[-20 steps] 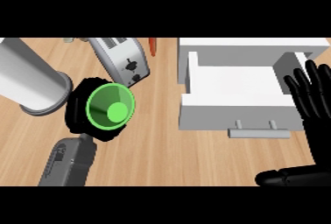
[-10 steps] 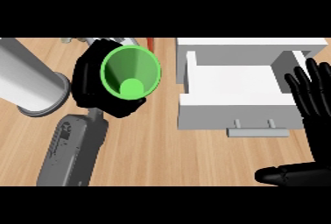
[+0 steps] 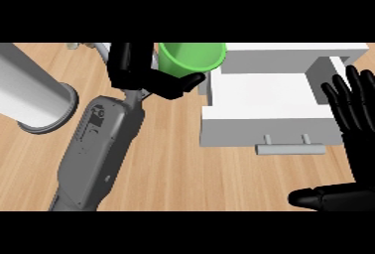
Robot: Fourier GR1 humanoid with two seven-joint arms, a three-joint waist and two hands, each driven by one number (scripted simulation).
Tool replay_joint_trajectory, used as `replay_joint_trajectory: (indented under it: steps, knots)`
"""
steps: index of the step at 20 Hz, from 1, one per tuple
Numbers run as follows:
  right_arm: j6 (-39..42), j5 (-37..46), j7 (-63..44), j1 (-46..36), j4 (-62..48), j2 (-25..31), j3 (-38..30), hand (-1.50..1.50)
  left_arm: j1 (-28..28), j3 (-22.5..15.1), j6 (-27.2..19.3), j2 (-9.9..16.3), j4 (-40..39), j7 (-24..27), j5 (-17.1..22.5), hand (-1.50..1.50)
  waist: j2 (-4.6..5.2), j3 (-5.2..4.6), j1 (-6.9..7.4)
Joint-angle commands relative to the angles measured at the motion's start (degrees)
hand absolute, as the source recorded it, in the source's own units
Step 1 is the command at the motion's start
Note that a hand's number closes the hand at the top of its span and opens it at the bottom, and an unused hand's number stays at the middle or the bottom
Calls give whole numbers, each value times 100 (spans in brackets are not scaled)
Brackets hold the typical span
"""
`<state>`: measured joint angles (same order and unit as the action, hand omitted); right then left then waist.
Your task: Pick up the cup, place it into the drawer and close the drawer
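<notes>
Cup [image 3: 192, 56] now nearer drawer [image 3: 264, 106]

- Wooden counter [image 3: 176, 163] fills the whole view; pale tan, grain running approx. front-back.
- Big white cylinder [image 3: 29, 94] w/ a grey rim stands on the counter at its left edge, partly cut off by the frame.
- Small pale objects [image 3: 92, 46] at the counter's far edge, just right of the cylinder's top; too cropped to identify.
- Light even, soft; faint shadow on the wood round the cylinder's base.
- No walls, floor or windows in view, only countertop.
</notes>
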<state>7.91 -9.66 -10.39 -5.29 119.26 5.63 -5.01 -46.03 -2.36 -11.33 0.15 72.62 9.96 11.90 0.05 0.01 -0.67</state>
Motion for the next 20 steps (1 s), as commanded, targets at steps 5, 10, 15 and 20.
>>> replay_joint_trajectory:
  steps: [5, 10, 15, 20]
  knots:
    - [273, -175, 226, 401, 86, 79, -129, -150, -1063, -51, -243, -14, -1169, 11, 52, 150, 6, 1, -29]
    - [309, 77, 630, 253, -371, -12, -15, -150, -1325, -640, -756, -15, -1495, -169, 319, 150, 9, 2, -21]
    - [228, -37, 344, 206, -117, 1, -32, -150, -2202, -612, -934, -15, -2936, 416, 794, 150, 39, 2, -145]
    - [114, 46, 176, 134, -79, -66, 85, -150, -2201, -1012, -1014, -15, -3509, 897, 1242, 150, 29, 1, -128]
